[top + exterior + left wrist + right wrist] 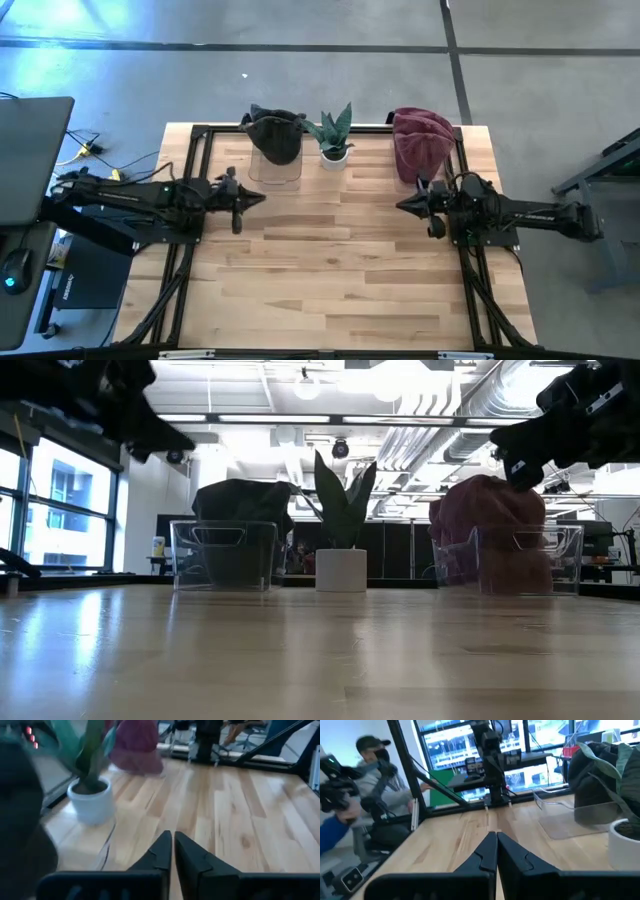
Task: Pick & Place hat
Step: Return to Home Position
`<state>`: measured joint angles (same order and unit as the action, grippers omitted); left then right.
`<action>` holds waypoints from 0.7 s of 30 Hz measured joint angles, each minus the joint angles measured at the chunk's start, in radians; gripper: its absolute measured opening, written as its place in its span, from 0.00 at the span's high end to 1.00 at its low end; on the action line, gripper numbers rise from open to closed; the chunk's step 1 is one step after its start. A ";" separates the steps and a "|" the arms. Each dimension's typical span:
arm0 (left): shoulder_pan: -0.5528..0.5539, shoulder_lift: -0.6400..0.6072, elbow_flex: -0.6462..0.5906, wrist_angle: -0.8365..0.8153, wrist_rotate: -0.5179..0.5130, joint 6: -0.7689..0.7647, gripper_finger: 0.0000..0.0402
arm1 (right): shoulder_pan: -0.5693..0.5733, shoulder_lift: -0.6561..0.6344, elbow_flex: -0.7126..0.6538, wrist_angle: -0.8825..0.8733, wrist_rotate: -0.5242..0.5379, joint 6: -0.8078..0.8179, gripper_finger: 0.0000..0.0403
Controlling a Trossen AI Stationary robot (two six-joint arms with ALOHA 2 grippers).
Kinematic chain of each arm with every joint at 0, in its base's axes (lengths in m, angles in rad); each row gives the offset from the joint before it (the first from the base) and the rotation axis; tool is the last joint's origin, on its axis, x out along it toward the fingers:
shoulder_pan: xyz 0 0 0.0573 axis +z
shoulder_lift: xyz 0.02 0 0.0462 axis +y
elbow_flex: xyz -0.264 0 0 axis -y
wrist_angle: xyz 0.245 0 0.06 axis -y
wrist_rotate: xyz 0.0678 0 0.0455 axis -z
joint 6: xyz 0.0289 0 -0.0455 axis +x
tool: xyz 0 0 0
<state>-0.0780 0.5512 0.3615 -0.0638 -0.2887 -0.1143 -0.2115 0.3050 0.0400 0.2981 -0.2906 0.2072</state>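
Observation:
A dark hat (275, 133) sits over a clear stand (222, 555) at the table's far edge, left of the middle. A maroon hat (420, 142) sits over a second clear stand (530, 560) at the far right. My left gripper (255, 197) hovers shut above the table, just near of the dark hat, with nothing between its fingers (173, 834). My right gripper (405, 205) hovers shut, near of the maroon hat and pointing toward the table's left. The right wrist view (496, 835) shows its fingers closed on nothing, with the dark hat (592, 775) farther off.
A potted plant (335, 135) in a white pot (341, 570) stands between the two hats. A black frame (195, 150) runs along the table's edges. The wood in the middle and near part of the table (330, 280) is bare. A seated person (370, 765) shows beyond the table's left side.

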 joint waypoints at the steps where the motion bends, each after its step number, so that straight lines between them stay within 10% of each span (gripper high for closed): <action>1: 0.015 -0.030 -0.010 -0.027 0.010 -0.011 0.98 | 0.000 -0.013 -0.009 0.006 0.000 0.007 1.00; 15: 0.065 -0.534 -0.119 -0.305 -0.020 -0.030 1.00 | 0.098 -0.052 -0.030 0.012 0.145 0.013 1.00; 21: 0.065 -0.532 -0.131 -0.303 -0.061 -0.025 1.00 | 0.114 -0.052 -0.030 0.006 0.156 0.017 1.00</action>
<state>-0.0128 0.0189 0.2303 -0.3663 -0.3501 -0.1391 -0.0976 0.2533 0.0097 0.3046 -0.1344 0.2246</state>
